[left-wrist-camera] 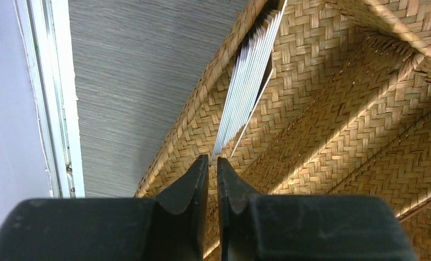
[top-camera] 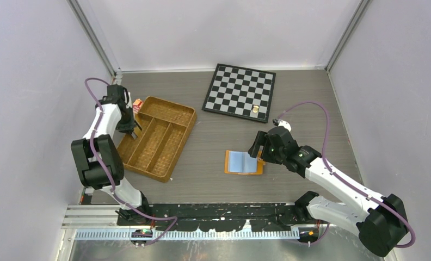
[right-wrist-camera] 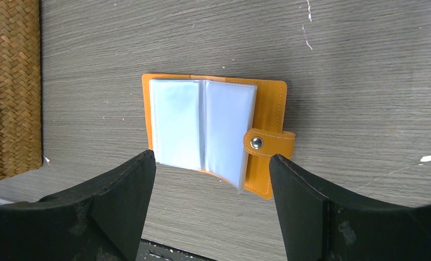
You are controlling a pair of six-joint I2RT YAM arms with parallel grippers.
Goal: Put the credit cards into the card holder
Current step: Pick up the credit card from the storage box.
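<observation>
The thin, stiff, slippery cards (left-wrist-camera: pixel 248 81) are best pinched across their faces at the near end, where the left tool (left-wrist-camera: pixel 212 159) is almost pressed together, grip unclear, while the right tool (right-wrist-camera: pixel 212 159) is spread.

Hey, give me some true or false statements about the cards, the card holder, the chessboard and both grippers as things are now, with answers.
1. The card holder lies open on the table. True.
2. The right gripper is shut on the card holder. False: its jaws stand wide open, with the holder between and beyond them.
3. The credit cards are in the woven tray, on edge along a wall. True.
4. The chessboard has nothing on it. False: a small gold-coloured piece sits near its edge.
5. The left gripper is over the chessboard. False: it is in the woven tray, at the cards.
</observation>
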